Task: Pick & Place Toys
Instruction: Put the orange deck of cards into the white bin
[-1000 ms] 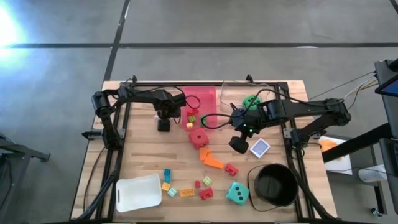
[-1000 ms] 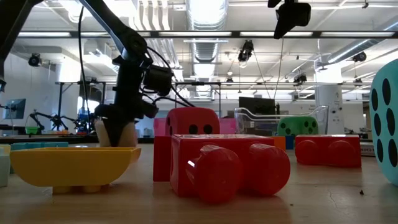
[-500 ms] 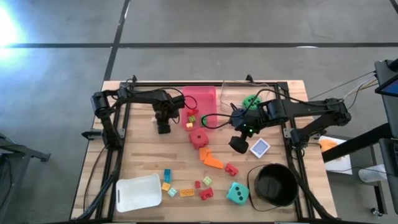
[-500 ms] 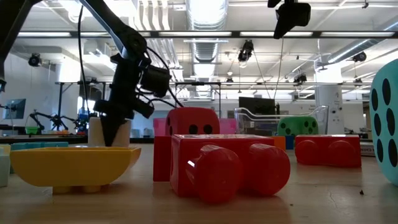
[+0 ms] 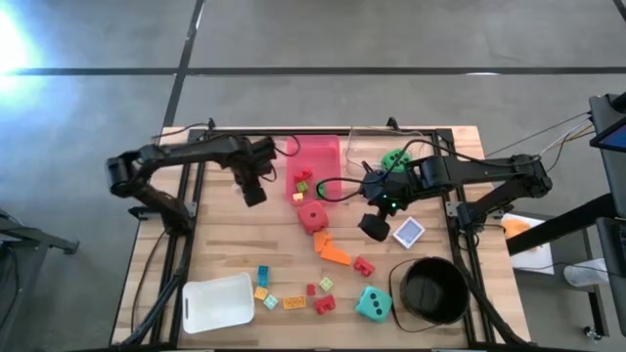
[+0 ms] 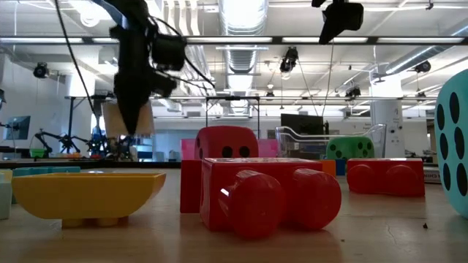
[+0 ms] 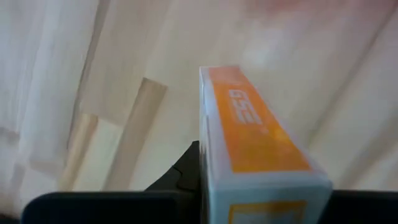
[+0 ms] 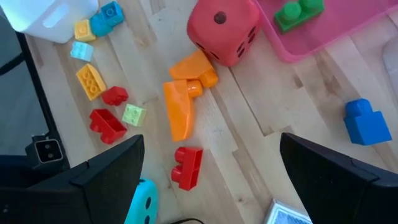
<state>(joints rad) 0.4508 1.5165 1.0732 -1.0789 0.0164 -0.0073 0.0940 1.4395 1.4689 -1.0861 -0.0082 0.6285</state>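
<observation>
I'm working in a robotics lab: an open hall with a grey concrete floor (image 5: 391,39), exposed ducts (image 6: 241,55) and strip lights (image 6: 241,11) overhead, monitors (image 6: 303,124) and other arm rigs (image 6: 55,139) on stands beyond my wooden bench (image 5: 230,244).

The left arm reaches in from nine o'clock, its elbow out past the table edge and its forearm running toward the table's upper middle. The left gripper (image 5: 254,190) hangs above the table, fingers closed on a small box (image 7: 252,134) held upright between them. The right arm comes in from three o'clock, bent at the elbow, forearm pointing toward the centre. The right gripper (image 5: 375,227) hovers raised, its fingers (image 8: 99,180) spread wide and holding nothing.
</observation>
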